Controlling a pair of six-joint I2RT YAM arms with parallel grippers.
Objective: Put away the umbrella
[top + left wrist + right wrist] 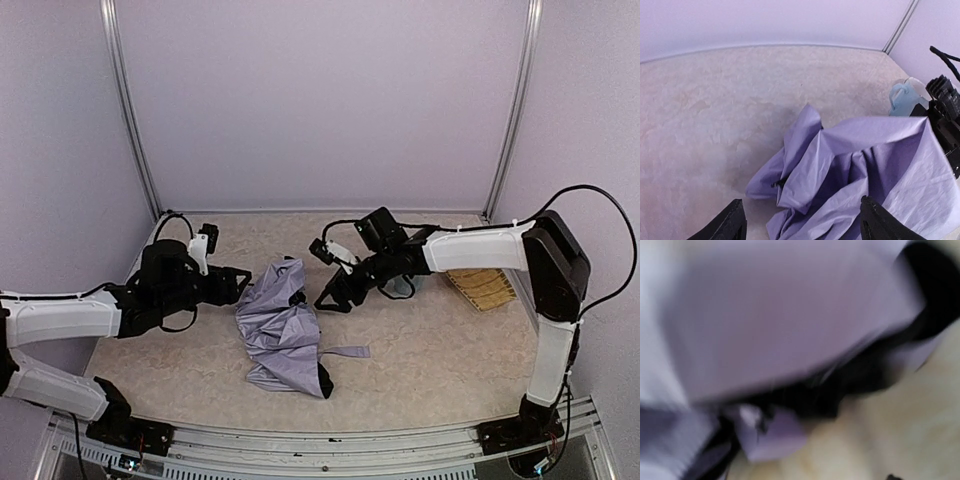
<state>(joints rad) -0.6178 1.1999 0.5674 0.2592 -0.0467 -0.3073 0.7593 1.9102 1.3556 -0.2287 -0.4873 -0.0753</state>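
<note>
Bolted at the near edge of the pale, mottled table (pixel 430 350), two arms reach inward toward a crumpled umbrella (pixel 280 330) lying between them, left of the table's middle. Its lavender fabric is heaped loosely, with the black handle (pixel 322 383) pointing toward the near edge and the strap tab (pixel 347 352) trailing flat on the table to the right. At the table's right side, well apart from the umbrella, sits a slatted wooden rack (pixel 482 288). A light blue mug (pixel 900 97) stands behind the right arm's wrist and is largely screened by it from above. The left gripper (pixel 243 283) is level with the fabric's upper left edge, jaws spread wide and grasping nothing; from its wrist view both fingers (pixel 732 222) flank the nearest folds without visibly touching them. The right gripper (pixel 325 300) hangs just beside the umbrella's upper right edge, jaws parted and apparently released, though its own wrist view is too blurred to show more than lavender cloth and black parts close to the lens.
</note>
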